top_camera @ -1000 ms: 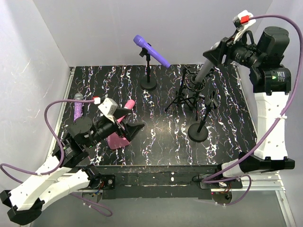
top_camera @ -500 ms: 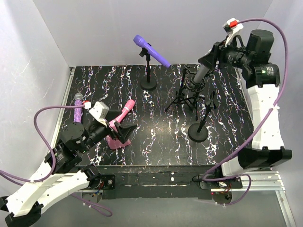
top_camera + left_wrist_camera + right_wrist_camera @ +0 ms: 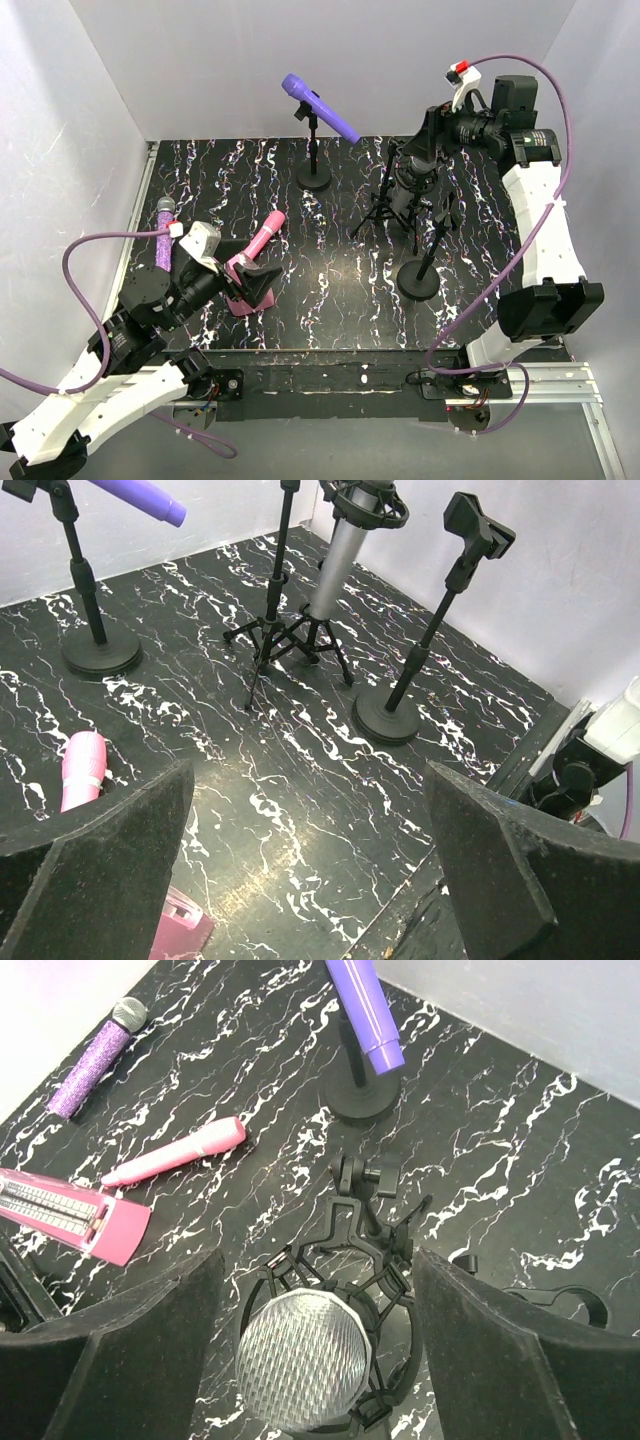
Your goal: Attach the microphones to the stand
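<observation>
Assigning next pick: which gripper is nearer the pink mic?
Left. The left gripper sits beside the pink mic; the right gripper is across the table, above the silver mic.

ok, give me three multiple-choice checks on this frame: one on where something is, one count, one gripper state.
1. Where is the glittery purple microphone?
A) clipped on a stand
B) lying on the table near its left edge
C) held in a gripper

2. How many microphones are mounted rather than lying loose?
A) one
B) four
C) two

3. The right gripper is:
A) open above the silver-grey microphone
B) shut on a cable
C) shut on nothing

Answers:
1 B, it lies on the marbled top with nothing gripping it.
2 C, the plain purple microphone and the silver-grey one are mounted, while the pink microphone and the glittery one lie loose.
3 A, the right wrist view shows its fingers spread to either side of it.
</observation>
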